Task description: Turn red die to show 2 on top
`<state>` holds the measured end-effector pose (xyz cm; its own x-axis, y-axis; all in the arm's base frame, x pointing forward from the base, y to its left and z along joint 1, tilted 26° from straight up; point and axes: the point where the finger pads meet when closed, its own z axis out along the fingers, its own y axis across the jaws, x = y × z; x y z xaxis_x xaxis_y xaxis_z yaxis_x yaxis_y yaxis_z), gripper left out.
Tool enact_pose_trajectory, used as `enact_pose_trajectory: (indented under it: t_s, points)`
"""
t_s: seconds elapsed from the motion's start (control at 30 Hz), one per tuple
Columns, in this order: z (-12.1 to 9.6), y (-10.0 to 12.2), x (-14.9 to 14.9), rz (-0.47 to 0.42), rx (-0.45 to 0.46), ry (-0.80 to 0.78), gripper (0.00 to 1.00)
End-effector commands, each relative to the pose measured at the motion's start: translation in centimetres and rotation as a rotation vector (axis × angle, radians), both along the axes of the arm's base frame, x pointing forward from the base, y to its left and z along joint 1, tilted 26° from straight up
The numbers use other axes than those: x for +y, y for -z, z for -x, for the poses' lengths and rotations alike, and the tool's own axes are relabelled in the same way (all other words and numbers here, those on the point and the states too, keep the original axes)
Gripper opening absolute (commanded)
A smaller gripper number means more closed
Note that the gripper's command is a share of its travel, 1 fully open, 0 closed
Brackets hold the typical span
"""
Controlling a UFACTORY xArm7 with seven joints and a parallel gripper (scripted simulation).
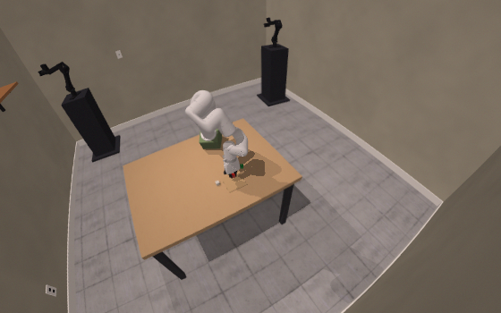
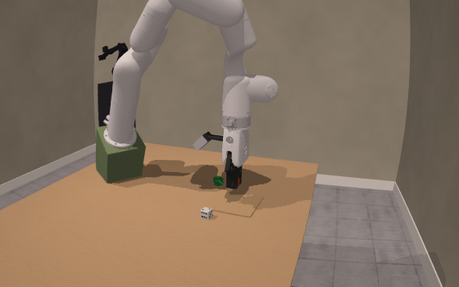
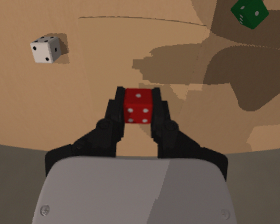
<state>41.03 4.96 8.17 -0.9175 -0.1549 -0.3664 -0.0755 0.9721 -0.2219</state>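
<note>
My gripper [image 3: 138, 98] [image 2: 233, 183] [image 1: 232, 173] is shut on the red die [image 3: 138, 106] [image 2: 240, 179], which sits between the black fingertips. It points straight down and holds the die low over the mat [image 2: 233, 214] [image 3: 144, 19], a thin sheet the same tan as the table, seen only by its edge lines. I cannot tell whether the die touches the mat. In the wrist view the die's facing side shows white pips. The green die [image 3: 249, 11] [image 2: 218, 180] [image 1: 241, 166] lies in shadow just left of the gripper. The white die [image 3: 46, 48] [image 2: 206, 212] [image 1: 217, 182] lies by the mat's front left corner.
The arm's green base block [image 2: 120, 157] [image 1: 210, 141] stands at the back of the wooden table [image 2: 77, 238] [image 1: 169, 210]. The table's right edge runs close to the mat. Two black pedestals [image 1: 89, 122] [image 1: 274, 73] with small arms stand on the floor behind.
</note>
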Motion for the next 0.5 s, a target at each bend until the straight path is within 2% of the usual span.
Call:
enact_pose_trajectory:
  t_s: [0.0,0.23,0.47]
  points:
    - [-0.5,0.5,0.0,-0.001,-0.008,0.000,0.21]
    - [-1.6,3.0,-0.5,-0.001,-0.008,0.000,0.21]
    - [-2.0,4.0,-0.7,-0.001,-0.008,0.000,0.21]
